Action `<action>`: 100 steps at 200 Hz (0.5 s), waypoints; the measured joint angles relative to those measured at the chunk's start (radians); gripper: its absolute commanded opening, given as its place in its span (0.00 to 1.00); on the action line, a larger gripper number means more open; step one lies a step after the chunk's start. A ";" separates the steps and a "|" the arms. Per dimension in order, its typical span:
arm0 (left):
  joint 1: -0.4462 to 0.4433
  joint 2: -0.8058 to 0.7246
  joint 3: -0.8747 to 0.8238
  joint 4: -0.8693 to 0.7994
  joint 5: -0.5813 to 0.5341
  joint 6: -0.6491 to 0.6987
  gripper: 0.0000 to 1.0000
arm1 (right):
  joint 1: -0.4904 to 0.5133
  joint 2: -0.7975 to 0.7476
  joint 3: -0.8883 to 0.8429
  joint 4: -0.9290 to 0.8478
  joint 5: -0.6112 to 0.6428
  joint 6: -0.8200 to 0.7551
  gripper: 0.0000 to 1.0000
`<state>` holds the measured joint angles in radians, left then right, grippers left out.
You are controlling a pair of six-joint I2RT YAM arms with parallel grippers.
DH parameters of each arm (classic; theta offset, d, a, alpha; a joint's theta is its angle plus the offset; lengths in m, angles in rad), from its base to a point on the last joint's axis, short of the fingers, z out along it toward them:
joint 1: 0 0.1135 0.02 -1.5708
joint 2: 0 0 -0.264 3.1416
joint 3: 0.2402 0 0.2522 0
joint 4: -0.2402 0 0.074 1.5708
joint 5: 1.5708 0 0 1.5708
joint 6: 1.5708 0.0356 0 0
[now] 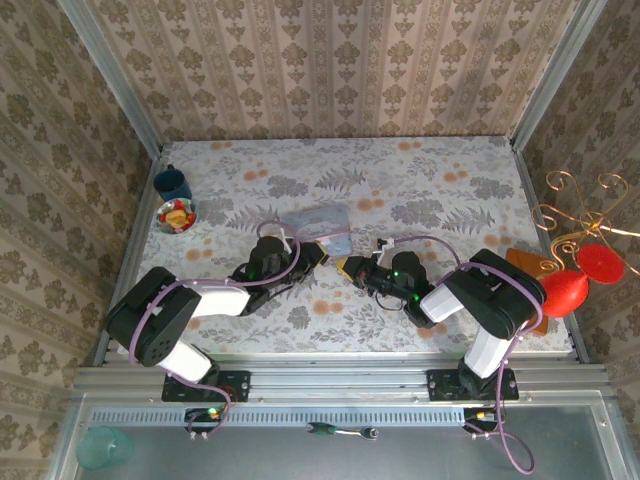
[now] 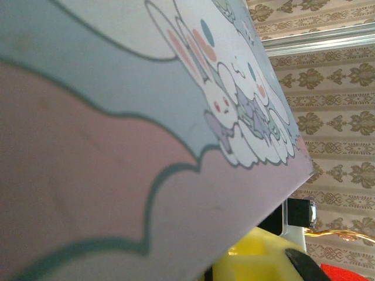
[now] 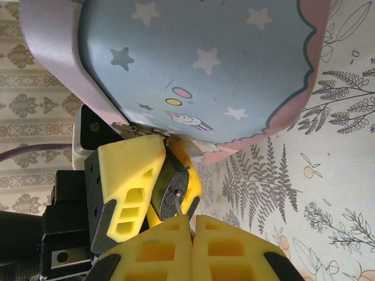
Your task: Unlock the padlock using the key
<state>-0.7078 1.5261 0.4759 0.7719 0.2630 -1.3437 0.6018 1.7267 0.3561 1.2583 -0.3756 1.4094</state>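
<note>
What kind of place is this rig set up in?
Likely a staged lab test cell, not a home: wallpapered panels in an aluminium frame, a floral-covered table, and the left arm and right arm bolted to a rail.

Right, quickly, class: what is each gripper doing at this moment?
Left gripper: closed on the padlock.
Right gripper: closed, seemingly pinching the key.

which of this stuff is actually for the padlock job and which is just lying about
For the job: padlock; key; left end effector, gripping the padlock; right end effector, shut on the key; cartoon pouch, right against the padlock.

Lying about: blue cup; small bowl; red objects; gold wire stand; teal cup; green-handled tool.
</note>
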 measured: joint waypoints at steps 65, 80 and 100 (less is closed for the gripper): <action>-0.007 0.007 0.000 0.011 -0.005 -0.001 0.03 | 0.000 0.000 0.000 -0.001 -0.001 0.000 0.00; -0.007 0.011 0.000 0.019 -0.005 -0.002 0.03 | 0.000 0.000 0.000 -0.001 -0.001 0.000 0.00; -0.011 0.012 0.000 0.023 -0.008 -0.004 0.03 | 0.000 0.000 0.000 -0.001 -0.003 0.000 0.00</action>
<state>-0.7193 1.5383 0.4763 0.7948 0.2554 -1.3479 0.6018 1.7267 0.3561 1.2572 -0.3790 1.4094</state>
